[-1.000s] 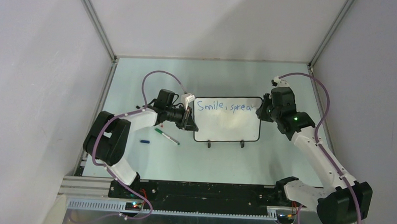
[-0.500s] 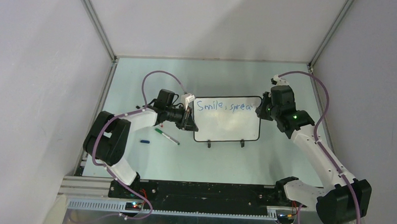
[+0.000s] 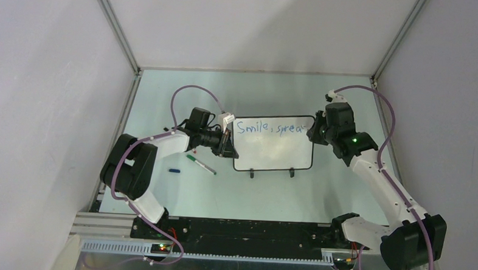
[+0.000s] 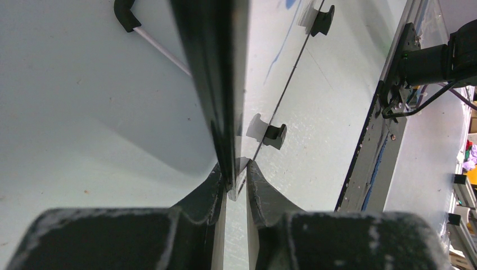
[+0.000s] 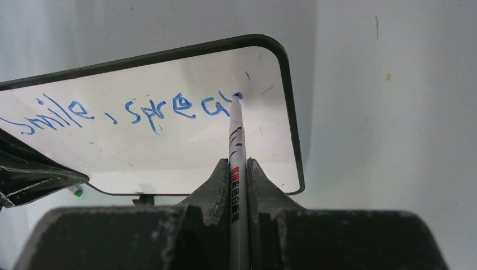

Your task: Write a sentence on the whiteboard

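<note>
The whiteboard (image 3: 273, 150) stands on the table, tilted on its black feet. The sentence (image 3: 270, 128) in blue reads "Smile, sprea" along the top, the last letter ending in an unfinished stroke. My left gripper (image 3: 227, 148) is shut on the board's left edge; in the left wrist view its jaws (image 4: 236, 171) pinch the black-framed edge (image 4: 216, 84). At the board's top right corner, my right gripper (image 3: 314, 131) is shut on a white marker (image 5: 236, 140). The marker's blue tip touches the whiteboard (image 5: 169, 152) just after the sentence (image 5: 129, 109).
A green-capped marker (image 3: 200, 164) and a small blue cap (image 3: 174, 170) lie on the table left of the board, below my left arm. Two black feet (image 4: 275, 135) prop the board's lower edge. Enclosure walls and metal posts ring the table.
The right arm has shifted slightly up and left at the board's top right corner. The writing looks the same. The left arm has not moved.
</note>
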Robot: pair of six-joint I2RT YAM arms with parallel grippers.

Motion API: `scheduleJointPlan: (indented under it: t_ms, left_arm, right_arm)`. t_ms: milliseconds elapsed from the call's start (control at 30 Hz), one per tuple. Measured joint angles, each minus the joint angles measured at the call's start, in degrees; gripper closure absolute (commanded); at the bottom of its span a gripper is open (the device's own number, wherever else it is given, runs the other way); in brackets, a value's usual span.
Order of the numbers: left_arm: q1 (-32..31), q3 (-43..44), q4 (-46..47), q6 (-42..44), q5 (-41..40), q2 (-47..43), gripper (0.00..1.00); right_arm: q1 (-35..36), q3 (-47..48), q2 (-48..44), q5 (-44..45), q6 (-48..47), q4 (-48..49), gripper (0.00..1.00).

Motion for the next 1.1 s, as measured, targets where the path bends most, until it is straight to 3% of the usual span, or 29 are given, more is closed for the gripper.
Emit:
scheduleJointPlan:
  t_ms: [1100]
  left_arm:
    - [0.0, 0.0, 0.0, 0.0, 0.0, 0.0, 1.0]
  right_arm:
    - [0.0, 1.3, 0.5, 1.3, -1.0, -2.7, 1.0]
